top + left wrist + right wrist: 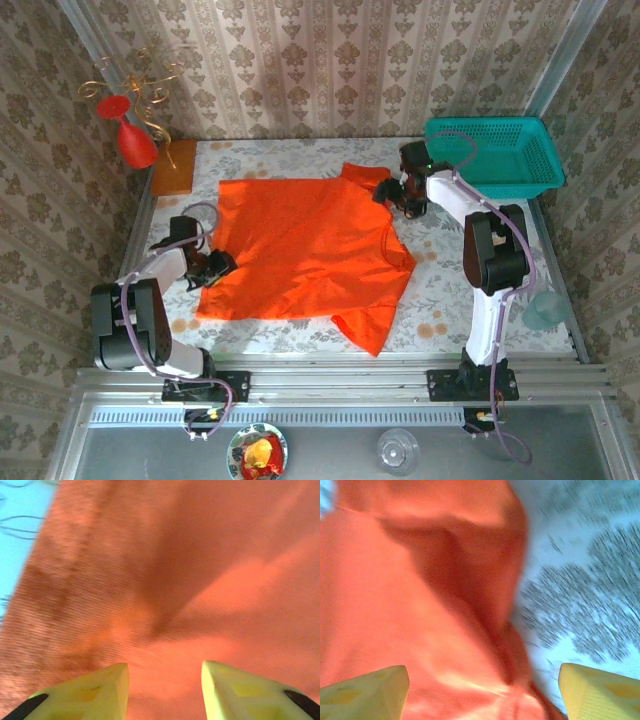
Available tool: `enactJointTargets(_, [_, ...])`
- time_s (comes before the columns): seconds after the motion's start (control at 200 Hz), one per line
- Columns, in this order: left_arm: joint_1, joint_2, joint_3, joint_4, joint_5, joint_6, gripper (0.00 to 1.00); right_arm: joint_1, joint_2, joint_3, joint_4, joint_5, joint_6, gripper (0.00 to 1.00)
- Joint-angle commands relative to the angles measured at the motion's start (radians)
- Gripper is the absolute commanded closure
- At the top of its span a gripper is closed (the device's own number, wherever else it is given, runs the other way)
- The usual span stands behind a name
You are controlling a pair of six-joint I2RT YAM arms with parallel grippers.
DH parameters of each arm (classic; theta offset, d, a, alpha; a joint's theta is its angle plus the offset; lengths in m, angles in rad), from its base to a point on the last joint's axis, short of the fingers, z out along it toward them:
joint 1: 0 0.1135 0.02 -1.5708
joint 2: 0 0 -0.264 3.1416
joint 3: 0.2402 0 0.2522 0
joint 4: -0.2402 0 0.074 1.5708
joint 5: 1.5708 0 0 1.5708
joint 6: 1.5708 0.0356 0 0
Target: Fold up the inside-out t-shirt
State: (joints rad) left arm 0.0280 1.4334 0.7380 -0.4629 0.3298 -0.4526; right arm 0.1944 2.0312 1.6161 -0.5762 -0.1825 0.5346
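Floral-patterned bench [440, 290], wallpapered walls behind. Inside-out t-shirt [300, 250] spread flat at bench centre, hem toward 9 o'clock, sleeves at 1 and 5 o'clock. Left pincer [215, 268] at shirt's 9 o'clock edge, low over orange cloth, jaws apart, nothing clamped. Right pincer [400, 195] at 1 o'clock sleeve, jaws wide apart, one finger over cloth, other over bare bench. Teal basket [490, 150] at 1 o'clock corner. Red goblet ornament [135, 140] and wooden block [172, 165] at 11 o'clock.

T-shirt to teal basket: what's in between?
Top view: the right claw and its wrist, over a sleeve of the t-shirt, sit between it and the basket; the rest is bare patterned table.
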Motion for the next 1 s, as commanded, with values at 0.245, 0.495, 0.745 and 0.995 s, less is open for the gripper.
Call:
enactJointTargets(0.245, [-0.176, -0.097, 0.020, -0.126, -0.082, -0.028, 0.66, -0.009, 0.254, 0.384, -0.182, 0.156, -0.155, 0.36])
enactJointTargets(0.495, [-0.183, -0.059, -0.061, -0.089, -0.107, -0.040, 0.73, -0.035, 0.444, 0.652, -0.245, 0.126, -0.209, 0.42])
enactJointTargets(0.745, [-0.169, 0.002, -0.077, -0.076, -0.106, -0.033, 0.73, -0.079, 0.633, 0.938, -0.316, -0.008, -0.213, 0.47])
enactJointTargets(0.995, [-0.132, 0.018, -0.085, -0.062, -0.077, -0.028, 0.73, -0.084, 0.652, 0.927, -0.258, -0.143, -0.169, 0.60])
